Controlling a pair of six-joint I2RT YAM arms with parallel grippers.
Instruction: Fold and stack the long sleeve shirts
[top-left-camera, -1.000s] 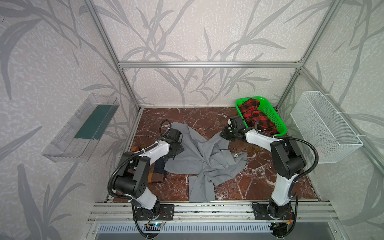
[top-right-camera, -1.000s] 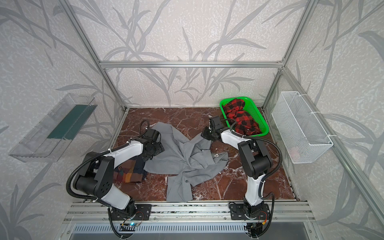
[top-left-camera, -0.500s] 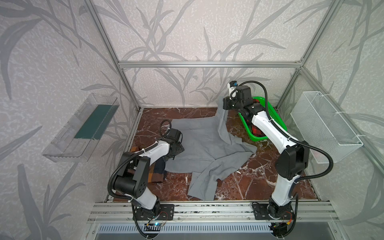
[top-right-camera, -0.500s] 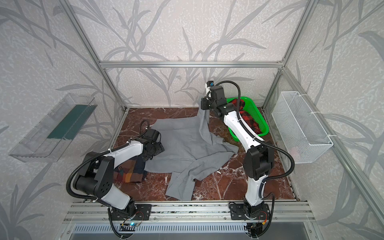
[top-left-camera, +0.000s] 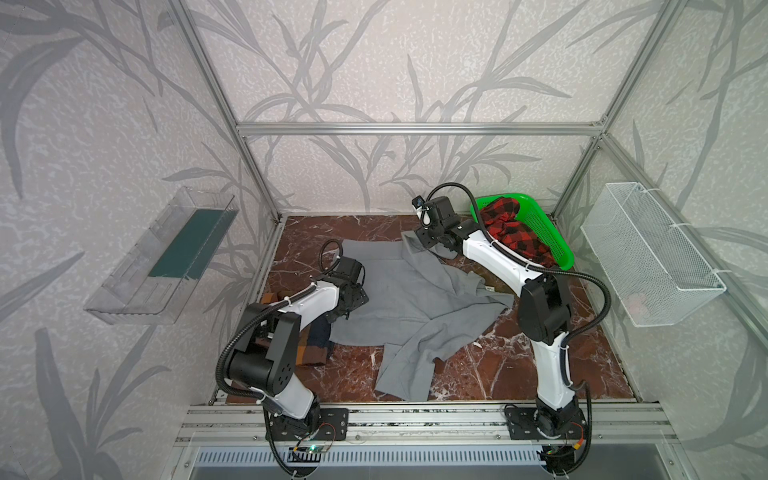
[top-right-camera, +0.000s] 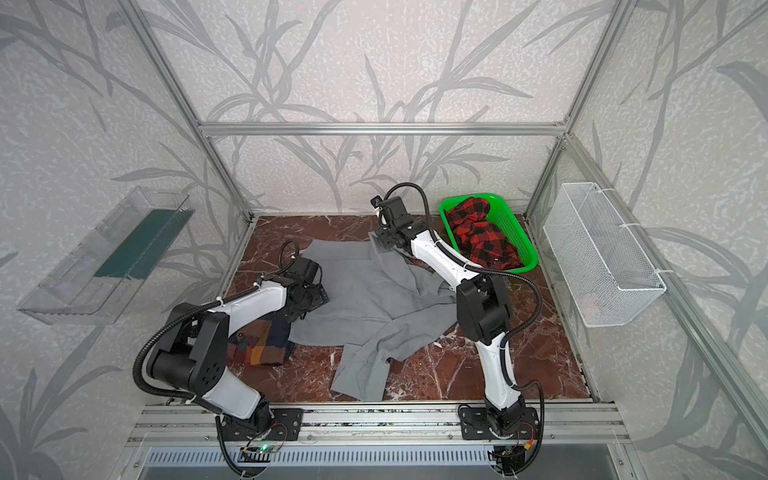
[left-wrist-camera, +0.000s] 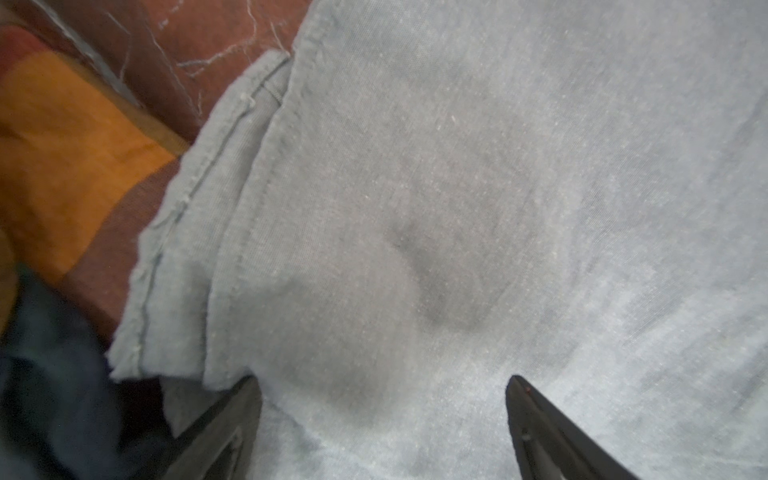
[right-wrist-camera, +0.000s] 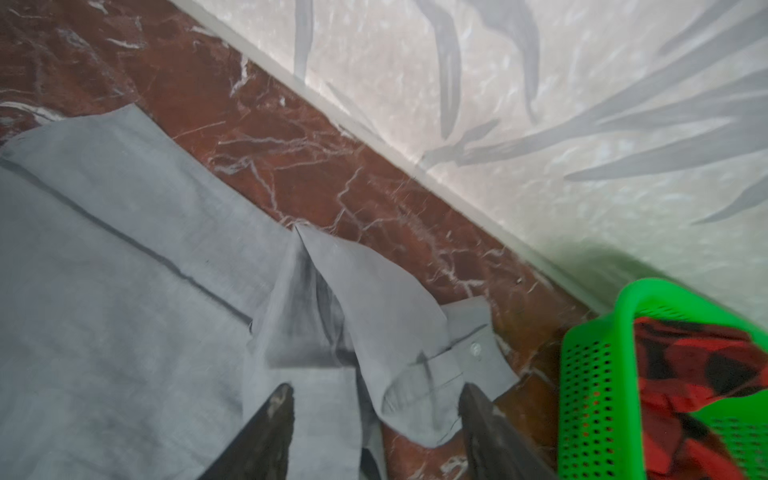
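- Now the right gripper (right-wrist-camera: 376, 392) is raised by the back of the table (top-left-camera: 498, 365), just beside the green basket (top-left-camera: 561, 249). Half a second ago it was up high with a grey sleeve hanging from it.
- Its two fingers are standing apart, and the sleeve and its buttoned cuff are lying loose on the table below them. A second ago the fingers were pressed shut on the cloth.
- The grey shirt (top-left-camera: 407, 299) is lying more spread out across the middle of the table than a second ago. One corner near the back is sticking up by the right gripper in both top views.
- The left gripper (left-wrist-camera: 383, 380) is staying where it was, at the left edge of the grey shirt. Its fingers are spread wide with the tips down at the cloth, pinching nothing.
- The check shirt (top-right-camera: 257, 349), orange, brown and navy, is lying folded at the front left, partly under the left arm and touching the grey shirt's hem.
- A red and black check cloth (top-right-camera: 478, 232) is resting bunched up inside the green basket.
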